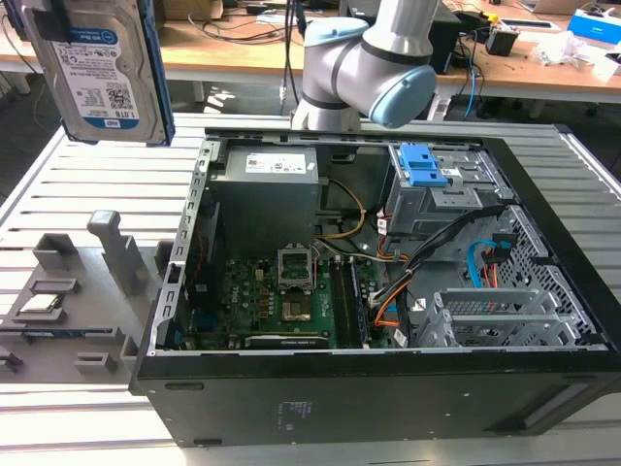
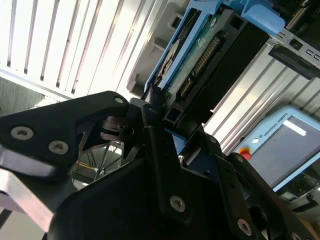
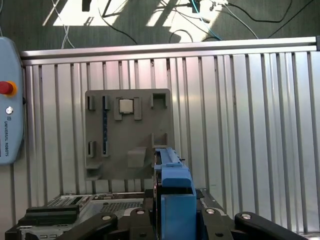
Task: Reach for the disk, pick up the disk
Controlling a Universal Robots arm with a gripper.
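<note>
— What is the gripper (image 2: 159, 114) carrying?
— One disk (image 2: 200, 52). The jaws are clamped onto one end of it, and its green circuit board and blue side rails show in the second wrist view.
— Where is that disk?
— In the upper left of the exterior view, held up off the slatted table (image 1: 87, 165) with its label facing the camera.
— What else is there, counted?
— One open computer case (image 1: 388, 398) fills the centre and right. It holds one power supply (image 1: 267, 199), one motherboard (image 1: 252, 301), one grey drive cage (image 1: 441, 204) with one blue latch (image 1: 425, 167), and some orange and blue cables.
— And outside the case?
— One grey fixture tray (image 1: 97, 325) sits at lower left, with one small square chip (image 1: 39, 303) in one pocket. The first wrist view adds one teach pendant (image 3: 10, 120).
</note>
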